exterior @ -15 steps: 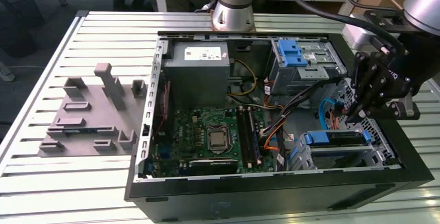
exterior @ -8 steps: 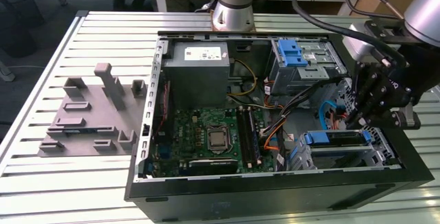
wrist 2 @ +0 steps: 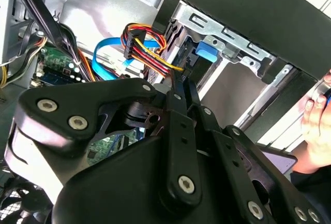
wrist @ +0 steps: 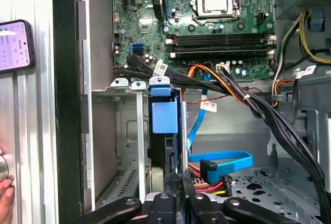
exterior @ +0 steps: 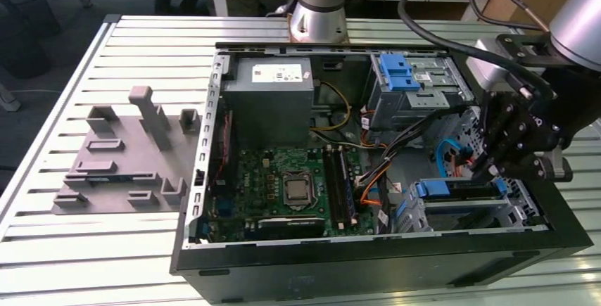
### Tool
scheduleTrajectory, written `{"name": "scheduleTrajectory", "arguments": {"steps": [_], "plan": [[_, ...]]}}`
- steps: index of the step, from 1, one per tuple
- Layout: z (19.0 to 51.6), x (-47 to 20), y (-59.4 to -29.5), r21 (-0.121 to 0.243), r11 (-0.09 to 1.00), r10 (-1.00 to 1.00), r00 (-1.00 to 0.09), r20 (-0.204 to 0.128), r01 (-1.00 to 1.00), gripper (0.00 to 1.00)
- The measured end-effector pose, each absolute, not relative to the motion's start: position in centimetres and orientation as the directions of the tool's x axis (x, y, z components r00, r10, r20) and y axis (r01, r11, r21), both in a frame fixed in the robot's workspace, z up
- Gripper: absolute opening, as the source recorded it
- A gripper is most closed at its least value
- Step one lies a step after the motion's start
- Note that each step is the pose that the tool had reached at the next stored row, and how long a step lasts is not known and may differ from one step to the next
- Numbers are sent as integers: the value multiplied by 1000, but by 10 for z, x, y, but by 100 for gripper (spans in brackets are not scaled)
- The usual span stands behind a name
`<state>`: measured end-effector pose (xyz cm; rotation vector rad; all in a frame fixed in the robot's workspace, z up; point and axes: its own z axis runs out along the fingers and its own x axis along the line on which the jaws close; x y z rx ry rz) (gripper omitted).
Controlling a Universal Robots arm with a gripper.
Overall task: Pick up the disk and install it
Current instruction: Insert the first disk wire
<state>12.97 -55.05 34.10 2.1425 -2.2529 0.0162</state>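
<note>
First wrist view: my gripper (wrist: 178, 182) looks closed on the disk (wrist: 164, 118), seated edge-on in its bay inside the case (exterior: 376, 257).

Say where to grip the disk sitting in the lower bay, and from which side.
Take the disk by the outward edge framed by its blue bracket, coming from the case's open side. It stands on edge in the drive cage, whose walls cover its flat faces, so probably just that edge is free.
</note>
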Motion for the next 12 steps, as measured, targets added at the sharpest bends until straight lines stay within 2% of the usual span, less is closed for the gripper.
{"name": "scheduleTrajectory", "arguments": {"steps": [12], "plan": [[335,129,-551,15,44,-999,-44,31,-999,16]]}}
